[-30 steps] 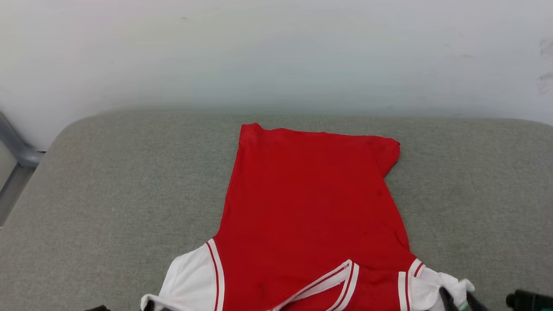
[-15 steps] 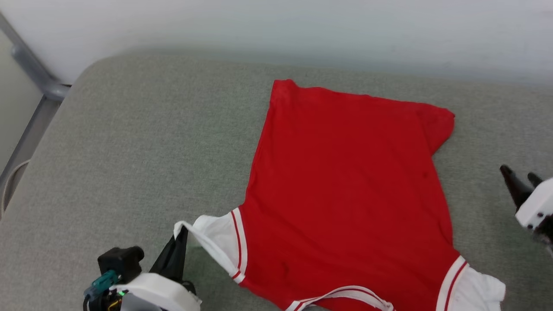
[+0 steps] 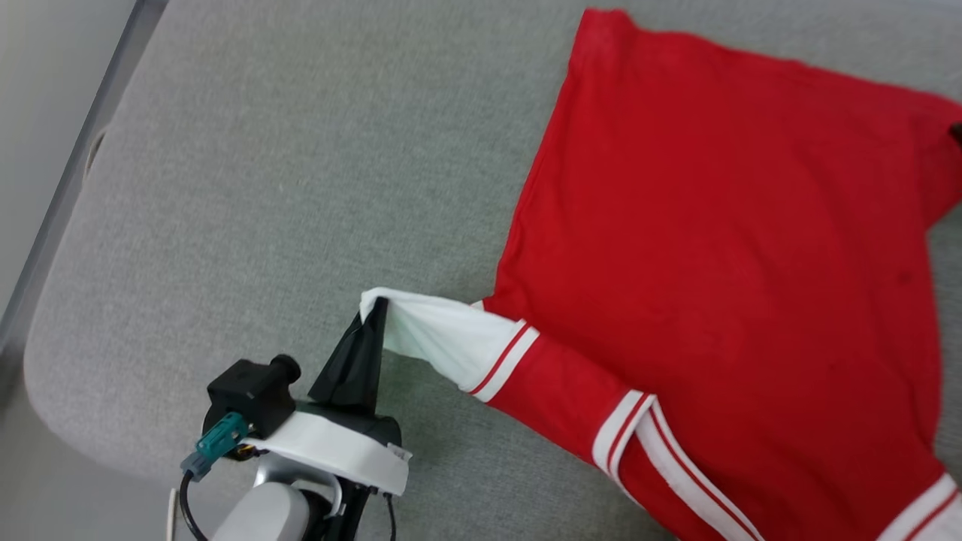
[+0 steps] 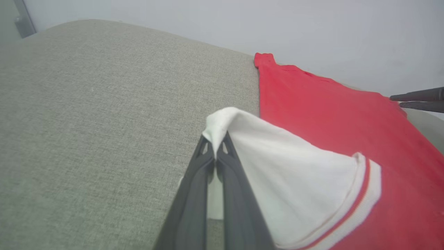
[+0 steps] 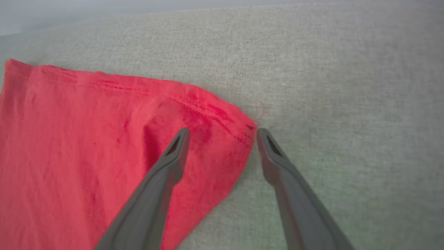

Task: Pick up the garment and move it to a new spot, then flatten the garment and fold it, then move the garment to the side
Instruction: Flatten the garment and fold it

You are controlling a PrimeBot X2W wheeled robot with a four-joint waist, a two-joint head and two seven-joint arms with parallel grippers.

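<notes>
While the left gripper (image 3: 378,308) pinches the tip of the white sleeve (image 3: 436,338), held up off the grey cushion (image 3: 263,188) near its front edge, the garment (image 3: 714,248) lies spread toward the right edge. The right wrist view shows the right gripper (image 5: 222,133) spread wide, straddling the hem corner (image 5: 242,128). A pale wall (image 4: 242,21) rises behind the cushion.

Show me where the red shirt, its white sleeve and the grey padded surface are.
red shirt (image 3: 736,225), head view, middle of its red body.
white sleeve (image 4: 284,173), left wrist view, middle of the cloth.
grey padded surface (image 3: 301,165), head view, bare patch beside the shirt.
</notes>
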